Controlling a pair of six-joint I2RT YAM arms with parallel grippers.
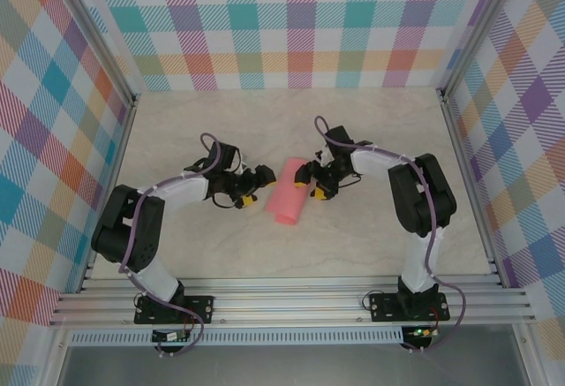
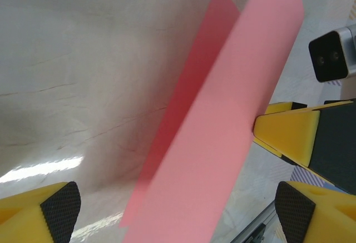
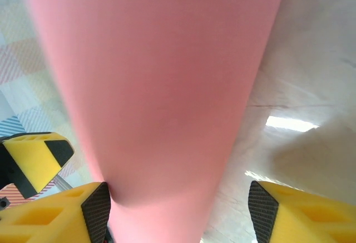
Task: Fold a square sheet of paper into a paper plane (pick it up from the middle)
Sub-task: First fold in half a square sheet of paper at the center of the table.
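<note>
The square sheet of paper (image 1: pixel 290 193) is salmon pink and lies doubled over into a long loose band at mid-table, between both grippers. My left gripper (image 1: pixel 257 188) sits at its left edge and my right gripper (image 1: pixel 309 185) at its right edge. In the left wrist view the band (image 2: pixel 222 132) rises between the left gripper's (image 2: pixel 175 212) wide-apart black pads (image 2: pixel 58 209), touching neither. In the right wrist view the rounded paper (image 3: pixel 161 87) leans on the left pad (image 3: pixel 97 209) of the open right gripper (image 3: pixel 178 209); the other pad stands well off it.
The pale tabletop (image 1: pixel 291 130) is ringed by checked walls (image 1: pixel 291 24) and aluminium rails (image 1: pixel 291 302) at the near edge. A yellow finger (image 2: pixel 289 132) and the camera (image 2: pixel 334 54) of the right arm stand close beyond the paper.
</note>
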